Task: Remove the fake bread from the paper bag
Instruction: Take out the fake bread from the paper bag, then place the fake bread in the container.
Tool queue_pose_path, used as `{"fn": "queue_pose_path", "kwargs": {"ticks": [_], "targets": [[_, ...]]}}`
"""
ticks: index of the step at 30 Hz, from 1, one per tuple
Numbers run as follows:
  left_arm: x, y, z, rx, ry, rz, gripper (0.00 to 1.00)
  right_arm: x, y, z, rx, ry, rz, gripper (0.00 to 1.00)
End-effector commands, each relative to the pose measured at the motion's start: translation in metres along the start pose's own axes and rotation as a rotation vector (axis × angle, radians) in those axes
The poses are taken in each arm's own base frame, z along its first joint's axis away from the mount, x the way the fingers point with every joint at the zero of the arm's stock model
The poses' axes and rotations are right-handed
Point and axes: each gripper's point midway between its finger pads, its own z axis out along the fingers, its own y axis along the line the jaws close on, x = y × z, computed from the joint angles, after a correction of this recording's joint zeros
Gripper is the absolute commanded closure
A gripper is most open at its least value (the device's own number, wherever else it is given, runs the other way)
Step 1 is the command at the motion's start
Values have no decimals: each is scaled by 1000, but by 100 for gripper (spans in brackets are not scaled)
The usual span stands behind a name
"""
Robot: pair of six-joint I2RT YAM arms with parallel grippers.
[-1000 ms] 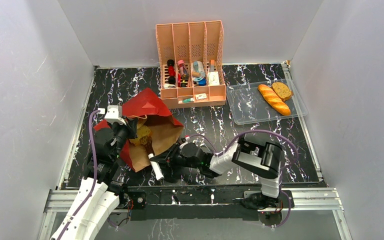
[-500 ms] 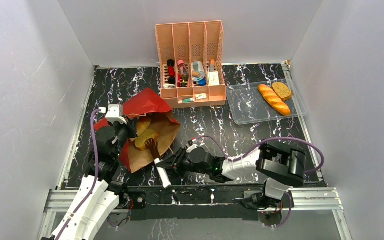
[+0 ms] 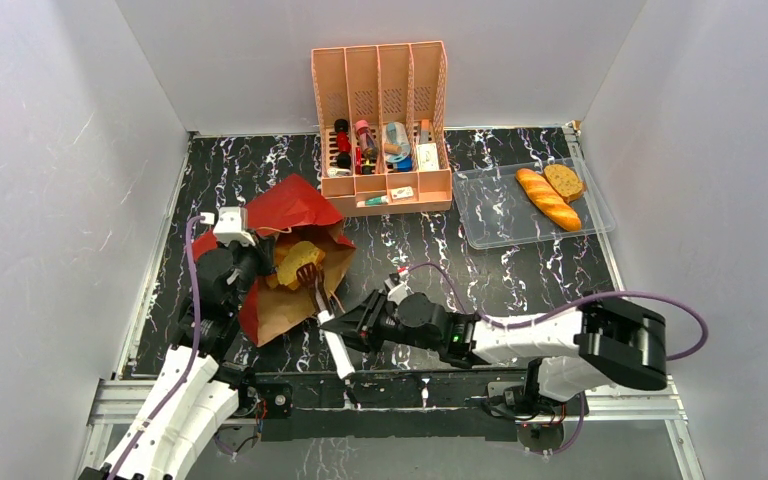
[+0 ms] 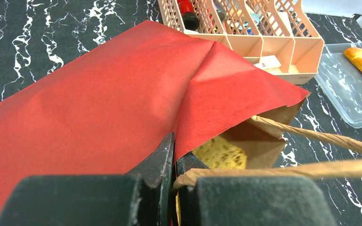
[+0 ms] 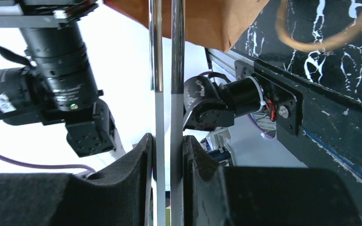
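The paper bag [image 3: 290,212] lies on its side at the left, red side up, its brown mouth facing right. My left gripper [image 3: 243,268] is shut on the bag's upper edge [image 4: 99,103] and holds the mouth open. A yellow-brown bread slice [image 3: 296,262] shows inside the mouth, also in the left wrist view [image 4: 219,153]. My right gripper [image 3: 352,330] is shut on white-handled tongs [image 3: 333,337]. Their dark tips reach the slice at the mouth, and I cannot tell whether they pinch it. The tongs' two bars [image 5: 165,70] run between my right fingers.
A clear tray [image 3: 490,222] at the back right holds a golden baguette [image 3: 548,198] and a brown slice [image 3: 564,181]. A pink slotted organizer [image 3: 380,120] with small bottles and boxes stands at the back middle. A loop handle [image 5: 320,35] lies on the black marbled table.
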Motion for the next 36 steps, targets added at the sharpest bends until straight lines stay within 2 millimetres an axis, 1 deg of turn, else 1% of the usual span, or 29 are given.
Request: {"fn": "queue_pose_path", "kwargs": {"ticks": [1, 9, 12, 16, 18, 20, 23, 30, 32, 33, 36], "targets": [[-7, 4, -1, -30, -6, 7, 100, 3, 36, -21, -108, -18, -47, 100], [-8, 9, 3, -62, -1, 16, 100, 7, 51, -53, -130, -23, -122, 100], [-7, 17, 8, -116, 21, 18, 100, 4, 48, -70, -120, -35, -149, 100], [-7, 25, 15, -174, 39, 15, 100, -2, 48, -96, -131, -59, -166, 100], [-7, 27, 18, -185, 40, 11, 100, -8, 47, -108, -125, -91, -174, 100], [-7, 28, 20, -194, 40, 7, 100, -14, 54, -123, -146, -129, -180, 100], [-8, 29, 20, -199, 37, 10, 100, -26, 61, -139, -159, -193, -189, 100], [-11, 31, 14, -205, 16, 18, 100, -63, 64, -166, -128, -394, -194, 100], [-11, 31, 12, -202, 14, 20, 100, -77, 66, -175, -122, -473, -196, 100], [-10, 31, 12, -201, 14, 21, 100, -85, 69, -180, -124, -517, -196, 100], [-10, 30, 11, -196, 15, 20, 100, -97, 79, -187, -128, -599, -213, 100]]}}
